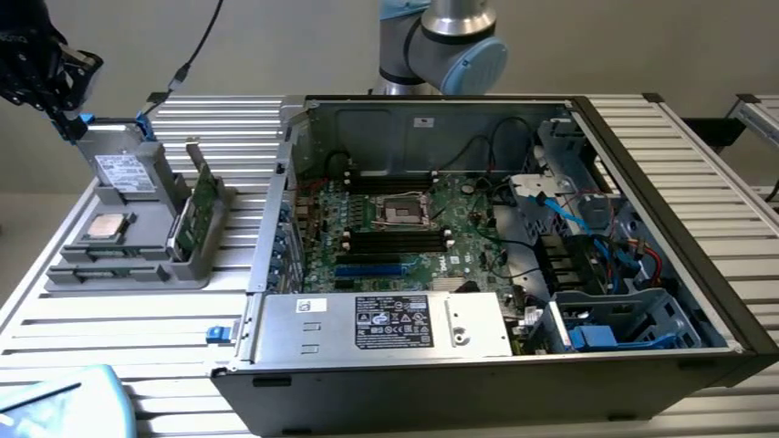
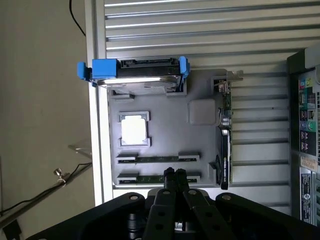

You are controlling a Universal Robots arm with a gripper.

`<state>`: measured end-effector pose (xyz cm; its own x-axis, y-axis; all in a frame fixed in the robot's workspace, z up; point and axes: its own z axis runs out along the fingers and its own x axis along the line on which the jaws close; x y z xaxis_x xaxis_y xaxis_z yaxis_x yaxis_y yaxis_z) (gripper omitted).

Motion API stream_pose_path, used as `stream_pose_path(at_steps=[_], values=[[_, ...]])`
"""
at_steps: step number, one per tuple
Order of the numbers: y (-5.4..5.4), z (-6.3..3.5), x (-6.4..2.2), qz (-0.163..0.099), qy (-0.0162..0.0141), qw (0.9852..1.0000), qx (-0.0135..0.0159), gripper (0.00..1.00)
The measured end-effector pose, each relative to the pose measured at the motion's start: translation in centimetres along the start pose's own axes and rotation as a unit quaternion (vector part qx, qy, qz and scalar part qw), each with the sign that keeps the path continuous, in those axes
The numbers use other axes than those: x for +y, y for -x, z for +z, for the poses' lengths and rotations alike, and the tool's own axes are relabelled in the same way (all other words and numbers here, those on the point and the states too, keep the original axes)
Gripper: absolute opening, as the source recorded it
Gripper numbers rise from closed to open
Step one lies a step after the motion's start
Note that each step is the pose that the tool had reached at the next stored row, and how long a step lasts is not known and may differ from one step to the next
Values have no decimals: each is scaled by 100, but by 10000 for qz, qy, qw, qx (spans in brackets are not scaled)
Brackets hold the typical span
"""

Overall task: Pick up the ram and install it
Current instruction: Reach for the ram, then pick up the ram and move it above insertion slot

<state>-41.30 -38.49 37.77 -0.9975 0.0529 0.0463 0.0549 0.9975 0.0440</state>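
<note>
Two ram sticks lie in slots of the grey tray (image 2: pixel 165 135): one ram stick (image 2: pixel 157 159) farther from my fingertips, and a second ram stick (image 2: pixel 145 178) that my fingertips partly cover in the wrist view. My gripper (image 2: pixel 175 174) is shut with nothing between its fingers and hangs above that end of the tray. In the exterior view the gripper (image 1: pixel 64 117) is high at the far left, above the tray (image 1: pixel 134 274). The open computer case (image 1: pixel 681 228) lies at the exterior view's right, with the motherboard (image 1: pixel 462 228) and its dark memory slots (image 1: pixel 396 240) exposed.
The tray also holds a hard drive with blue clips (image 2: pixel 135 75), a square silver processor (image 2: pixel 134 130) and an upright green card with a metal bracket (image 2: pixel 225 145). The power supply (image 1: pixel 389 324) fills the case's near side. Cables (image 1: pixel 585 219) crowd its right half.
</note>
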Motion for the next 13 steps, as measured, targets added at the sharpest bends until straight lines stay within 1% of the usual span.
stream_pose_path(at_steps=[11,13], values=[[-3,1,-1,-3,-2,10000,2,11],[-4,3,-1,-155,-8,9999,7,11]])
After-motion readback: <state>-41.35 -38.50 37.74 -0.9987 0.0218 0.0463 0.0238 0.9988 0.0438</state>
